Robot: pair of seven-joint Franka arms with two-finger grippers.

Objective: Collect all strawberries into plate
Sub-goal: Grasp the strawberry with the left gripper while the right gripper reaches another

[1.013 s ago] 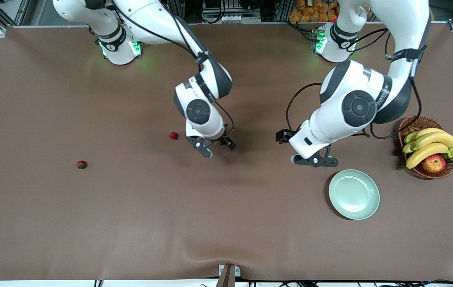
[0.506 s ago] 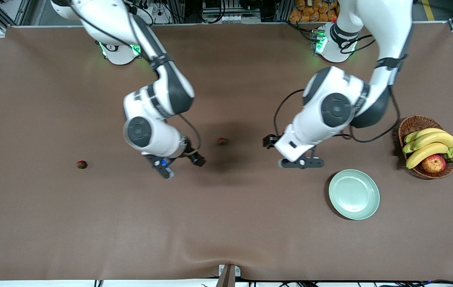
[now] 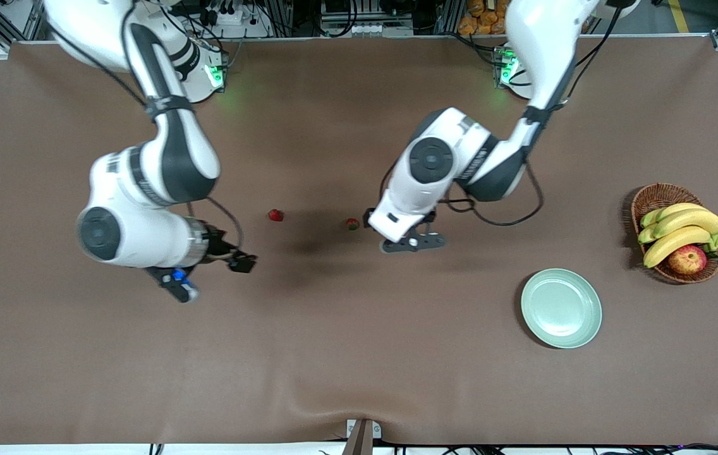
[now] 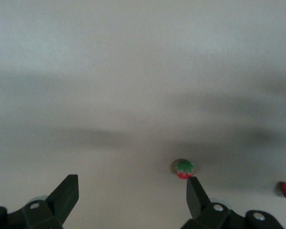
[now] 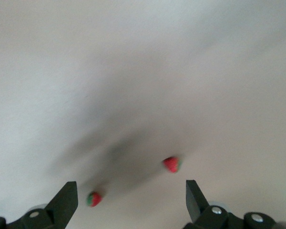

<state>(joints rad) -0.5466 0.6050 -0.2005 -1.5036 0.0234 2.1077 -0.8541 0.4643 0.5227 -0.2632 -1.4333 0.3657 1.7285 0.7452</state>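
Front view and two wrist views of a brown desk [image 3: 359, 366], read from the right arm's end to the left arm's end. The right end effector [image 3: 210, 275] hangs high over the desk toward the right arm's end; in the right wrist view its two dark fingers [image 5: 66, 200] stand wide apart with nothing between them (right end effector [image 5: 131, 205]), and two strawberries [image 5: 171, 164] lie on the bare desk ahead of it, well apart from each other. In the front view, the first strawberry [image 3: 276, 215] lies near the middle of the desk, clear of both arms. The second strawberry [image 3: 351, 224] lies beside it toward the left arm's end, the two near each other but not touching. The left end effector [image 3: 413, 243] is over the desk just beside the second strawberry, on the side toward the left arm's end. In the left wrist view its fingers [image 4: 66, 193] are spread with nothing between them (left end effector [image 4: 132, 198]), and the second strawberry [image 4: 184, 169] sits just beside one fingertip, green top showing, outside the gap. The plate [image 3: 561, 308], pale green and holding no berry, lies nearer to the front camera, well apart from both berries toward the left arm's end. Close to it, at that end, a wicker basket [image 3: 656, 193] holds bananas [image 3: 681, 227] and an apple [image 3: 687, 259].
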